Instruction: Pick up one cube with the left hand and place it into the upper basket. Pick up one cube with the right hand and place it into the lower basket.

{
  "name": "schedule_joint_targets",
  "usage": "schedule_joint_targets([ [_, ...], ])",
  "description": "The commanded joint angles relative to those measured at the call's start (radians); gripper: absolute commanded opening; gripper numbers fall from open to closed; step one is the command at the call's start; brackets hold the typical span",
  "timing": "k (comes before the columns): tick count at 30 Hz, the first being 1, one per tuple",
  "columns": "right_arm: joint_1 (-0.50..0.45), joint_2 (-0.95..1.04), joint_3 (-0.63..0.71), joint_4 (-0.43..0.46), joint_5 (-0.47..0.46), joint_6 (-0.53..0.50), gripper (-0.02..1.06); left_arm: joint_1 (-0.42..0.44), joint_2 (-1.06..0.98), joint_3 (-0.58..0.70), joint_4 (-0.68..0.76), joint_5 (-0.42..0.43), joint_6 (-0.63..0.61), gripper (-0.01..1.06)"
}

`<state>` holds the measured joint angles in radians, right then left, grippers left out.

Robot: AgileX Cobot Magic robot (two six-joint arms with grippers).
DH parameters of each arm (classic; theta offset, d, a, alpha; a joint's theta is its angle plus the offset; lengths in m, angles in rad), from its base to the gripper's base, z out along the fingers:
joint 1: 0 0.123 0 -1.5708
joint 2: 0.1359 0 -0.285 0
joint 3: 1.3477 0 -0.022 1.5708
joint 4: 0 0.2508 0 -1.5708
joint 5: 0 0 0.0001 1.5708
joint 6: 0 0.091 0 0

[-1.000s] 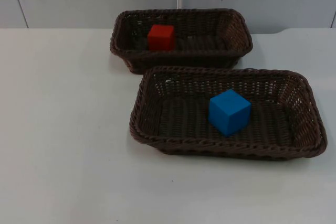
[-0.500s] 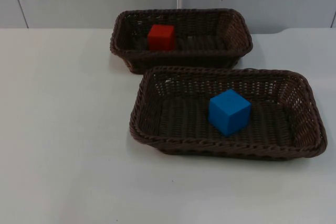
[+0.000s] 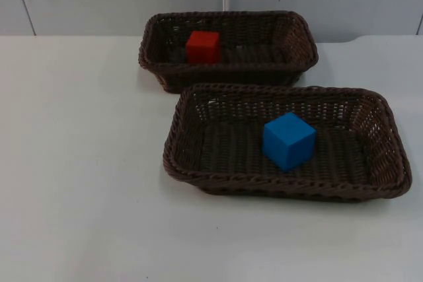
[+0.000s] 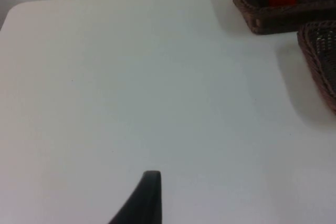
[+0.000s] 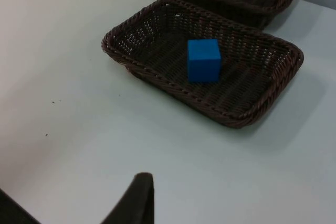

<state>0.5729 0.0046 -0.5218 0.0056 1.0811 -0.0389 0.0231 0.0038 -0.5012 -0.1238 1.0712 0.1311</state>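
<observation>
Red cube (image 3: pixel 203 47) sat in upper dark wicker basket (image 3: pixel 296 51). Blue cube (image 3: pixel 288 141) sat in lower dark wicker basket (image 3: pixel 383 156). My left gripper (image 4: pixel 144 203) and right gripper (image 5: pixel 137 200) hung over white table (image 3: pixel 79 163), apart from baskets; right one open, left finger spread impossible to tell.

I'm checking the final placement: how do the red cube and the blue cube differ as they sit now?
The red cube lies in the upper basket, towards its left end; the blue cube lies in the lower basket, near its middle. The red cube faces the top camera squarely, while the blue cube is turned, one edge towards it. Both rest on a basket floor, touched by no gripper.
</observation>
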Motion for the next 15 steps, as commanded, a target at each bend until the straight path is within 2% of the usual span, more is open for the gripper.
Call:
schedule_joint_targets([
  [1, -0.004, -0.005, 0.005, 0.001, -0.004, 0.001, 1.05, 0.001, -0.004, 0.003, 0.005, 0.006, -0.006, 1.05],
  [10, -0.023, -0.005, 0.005, 0.001, -0.004, 0.001, 1.05, 0.001, -0.004, 0.003, 0.005, 0.006, -0.006, 1.05],
  [15, -0.115, -0.005, 0.005, 0.001, -0.004, 0.001, 1.05, 0.001, -0.004, 0.003, 0.005, 0.006, -0.006, 1.05],
])
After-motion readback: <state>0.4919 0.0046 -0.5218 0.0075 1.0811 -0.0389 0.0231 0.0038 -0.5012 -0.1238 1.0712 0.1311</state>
